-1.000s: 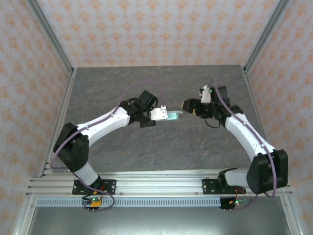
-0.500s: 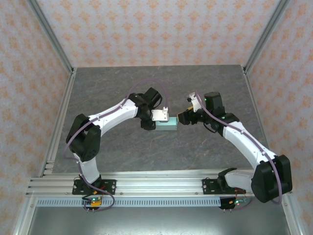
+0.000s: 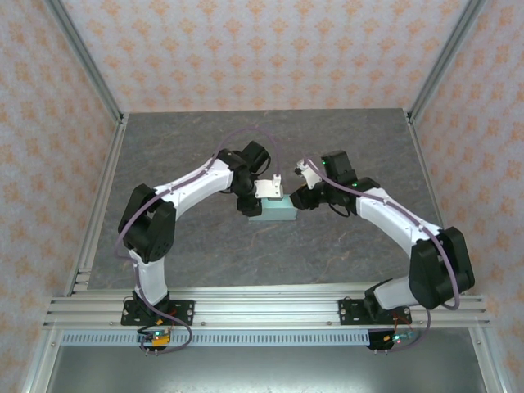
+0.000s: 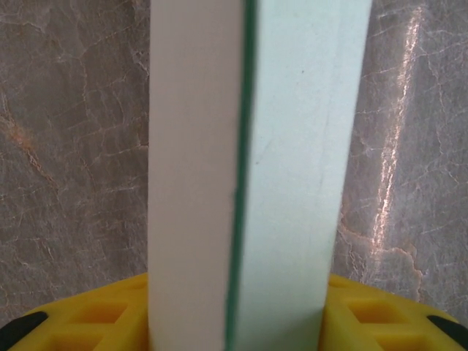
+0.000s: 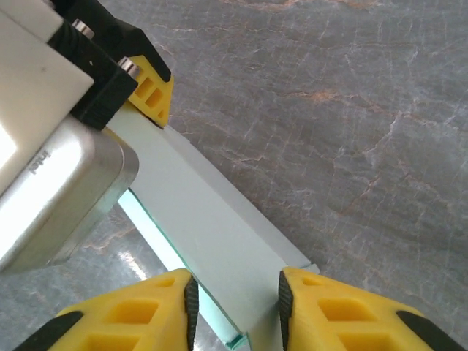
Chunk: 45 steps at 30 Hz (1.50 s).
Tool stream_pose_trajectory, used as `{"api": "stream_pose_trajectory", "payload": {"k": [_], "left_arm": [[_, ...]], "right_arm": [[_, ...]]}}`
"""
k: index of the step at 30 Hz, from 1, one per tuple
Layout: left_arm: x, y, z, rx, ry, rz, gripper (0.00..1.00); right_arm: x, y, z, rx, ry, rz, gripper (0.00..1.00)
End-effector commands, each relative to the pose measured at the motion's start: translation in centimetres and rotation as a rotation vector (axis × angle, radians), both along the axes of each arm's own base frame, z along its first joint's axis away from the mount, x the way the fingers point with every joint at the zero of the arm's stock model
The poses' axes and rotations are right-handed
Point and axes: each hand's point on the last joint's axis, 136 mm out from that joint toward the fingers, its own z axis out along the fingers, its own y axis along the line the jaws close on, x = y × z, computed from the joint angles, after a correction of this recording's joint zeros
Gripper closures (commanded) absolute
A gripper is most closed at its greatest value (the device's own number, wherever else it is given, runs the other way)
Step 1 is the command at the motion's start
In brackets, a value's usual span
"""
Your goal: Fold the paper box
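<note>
Both arms rise from the near edge and bend inward, meeting over the middle of the table (image 3: pixel 205 147). The left gripper (image 3: pixel 260 202) pinches one end of the paper box (image 3: pixel 275 212). The right gripper (image 5: pixel 235 307) is closing on the opposite end. The box's contents cannot be seen.

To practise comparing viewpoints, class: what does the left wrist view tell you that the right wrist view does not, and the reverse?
Left wrist: the paper box seen edge-on, rising from the left claw, with a whitish face on the left, a mint face on the right and a dark green seam between them.

Right wrist: the box's length running diagonally, the right claw with a finger either side of its near end, and a silver housing above its far end.

Shared: the box, the left claw's yellow fingers, the grey marbled table.
</note>
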Motion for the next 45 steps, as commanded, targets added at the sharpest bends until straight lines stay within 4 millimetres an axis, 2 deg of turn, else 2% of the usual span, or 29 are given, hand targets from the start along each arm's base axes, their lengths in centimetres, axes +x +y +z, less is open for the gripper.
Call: {"api": "stream_pose_trajectory", "payload": {"k": [1, 3, 7, 10, 13, 17, 21, 31, 33, 37, 40, 45], "left_arm": [[-0.3, -0.2, -0.1, -0.016, 0.042, 0.01, 0.51], [-0.1, -0.4, 0.0, -0.032, 0.041, 0.027, 0.51], [0.3, -0.6, 0.2, -0.06, 0.044, 0.053, 0.51], [0.1, -0.7, -0.1, -0.07, 0.048, 0.055, 0.51], [-0.1, -0.6, -0.3, -0.068, 0.056, 0.055, 0.51], [-0.1, -0.7, -0.3, -0.082, 0.056, 0.066, 0.51], [0.3, -0.9, -0.1, -0.093, 0.046, 0.093, 0.51], [1.4, -1.8, 1.1, -0.167, 0.011, 0.178, 0.48], [1.6, -2.0, 1.6, -0.189, 0.01, 0.19, 0.46], [1.9, -2.4, 3.0, -0.277, -0.007, 0.242, 0.4], [2.0, -2.8, 4.7, -0.388, -0.022, 0.293, 0.38], [2.3, -1.8, 8.0, -0.56, -0.06, 0.44, 0.29]], "right_arm": [[1.4, 0.5, 0.8, -0.027, -0.056, -0.022, 0.73], [1.8, 0.4, 1.1, -0.025, -0.041, -0.064, 0.8], [2.2, 0.0, 1.2, -0.011, -0.023, -0.158, 0.83], [1.8, -0.9, 0.4, -0.041, 0.003, -0.204, 0.74], [1.4, -1.7, -0.2, -0.068, 0.008, -0.227, 0.72], [1.3, -1.5, -0.2, -0.056, 0.033, -0.236, 0.73], [1.7, -0.6, 0.1, -0.013, 0.039, -0.27, 0.79], [1.8, -0.3, -1.2, -0.023, 0.057, -0.418, 0.88], [1.8, -0.4, -1.3, -0.024, 0.038, -0.43, 0.91], [1.8, -1.3, -1.7, -0.036, 0.012, -0.463, 0.91], [1.8, -1.7, -1.4, -0.024, -0.006, -0.49, 0.91], [2.0, -1.8, -0.5, -0.018, -0.06, -0.525, 0.91]]}}
